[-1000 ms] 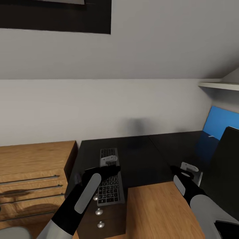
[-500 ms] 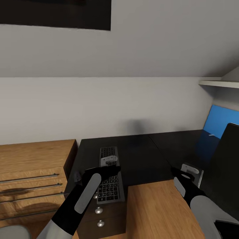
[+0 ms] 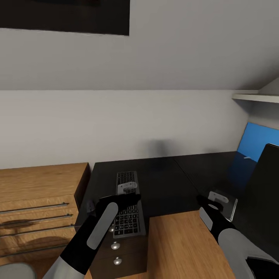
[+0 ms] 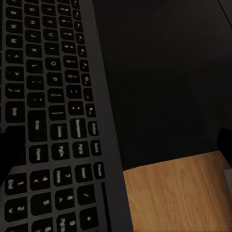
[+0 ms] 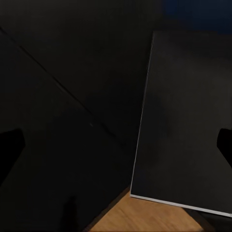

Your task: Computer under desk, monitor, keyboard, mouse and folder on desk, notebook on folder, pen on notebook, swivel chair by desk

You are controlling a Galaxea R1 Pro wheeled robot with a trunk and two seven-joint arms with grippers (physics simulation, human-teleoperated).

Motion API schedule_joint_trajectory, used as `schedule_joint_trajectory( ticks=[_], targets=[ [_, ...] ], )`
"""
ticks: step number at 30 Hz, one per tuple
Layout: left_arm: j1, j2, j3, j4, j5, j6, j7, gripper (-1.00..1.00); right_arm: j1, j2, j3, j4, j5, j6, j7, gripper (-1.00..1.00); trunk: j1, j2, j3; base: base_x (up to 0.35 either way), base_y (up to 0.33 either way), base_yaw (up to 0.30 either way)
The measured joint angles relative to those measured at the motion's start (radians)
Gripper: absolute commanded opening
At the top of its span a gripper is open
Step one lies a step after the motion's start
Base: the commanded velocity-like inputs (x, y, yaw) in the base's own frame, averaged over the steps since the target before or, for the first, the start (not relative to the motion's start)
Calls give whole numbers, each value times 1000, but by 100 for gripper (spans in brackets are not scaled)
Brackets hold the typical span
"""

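Note:
The silver-grey keyboard (image 3: 128, 217) lies on the left part of the black desk (image 3: 166, 182), its near end hanging over the desk's edge. My left gripper (image 3: 128, 188) hovers low over its near half, open; in the left wrist view the keyboard (image 4: 53, 121) runs under one finger (image 4: 10, 147). My right gripper (image 3: 217, 197) is open above the dark grey notebook (image 3: 228, 206), whose white page edge shows in the right wrist view, notebook (image 5: 188, 125). The monitor (image 3: 263, 193) stands at the right edge. A small white pen (image 3: 245, 157) lies by the blue back panel (image 3: 259, 143).
An oak drawer unit (image 3: 38, 205) with bar handles stands left of the desk. Small drawers with round knobs (image 3: 115, 245) sit under the keyboard's overhang. Oak floor (image 3: 182, 248) shows in front. A white shelf (image 3: 255, 97) hangs at the upper right.
The camera shifted slightly between the earliest frame and the middle one. My right gripper has edged a little left over the notebook. The left gripper and keyboard have stayed put.

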State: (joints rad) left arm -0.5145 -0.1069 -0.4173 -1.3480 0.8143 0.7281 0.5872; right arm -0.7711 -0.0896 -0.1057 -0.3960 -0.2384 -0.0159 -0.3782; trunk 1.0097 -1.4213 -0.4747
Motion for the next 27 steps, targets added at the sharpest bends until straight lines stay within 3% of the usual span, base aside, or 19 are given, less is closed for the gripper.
schedule_joint_trajectory(
  ticks=[5, 18, 27],
  targets=[
    [0, 1, 1, 2, 0, 0, -2, 100, 0, 3, 0, 0, 0, -1, 0, 100, 0, 0, 0, -93, 0, 0],
    [0, 1, 1, 2, 0, 1, -1, 100, 0, 11, 1, 1, -1, -2, 0, 100, 0, 0, 0, -268, 0, 0],
    [0, 1, 1, 2, 0, 1, -1, 100, 0, 15, 0, 1, -1, -2, 0, 100, 0, 0, 1, -43, 0, -80]
  ],
)
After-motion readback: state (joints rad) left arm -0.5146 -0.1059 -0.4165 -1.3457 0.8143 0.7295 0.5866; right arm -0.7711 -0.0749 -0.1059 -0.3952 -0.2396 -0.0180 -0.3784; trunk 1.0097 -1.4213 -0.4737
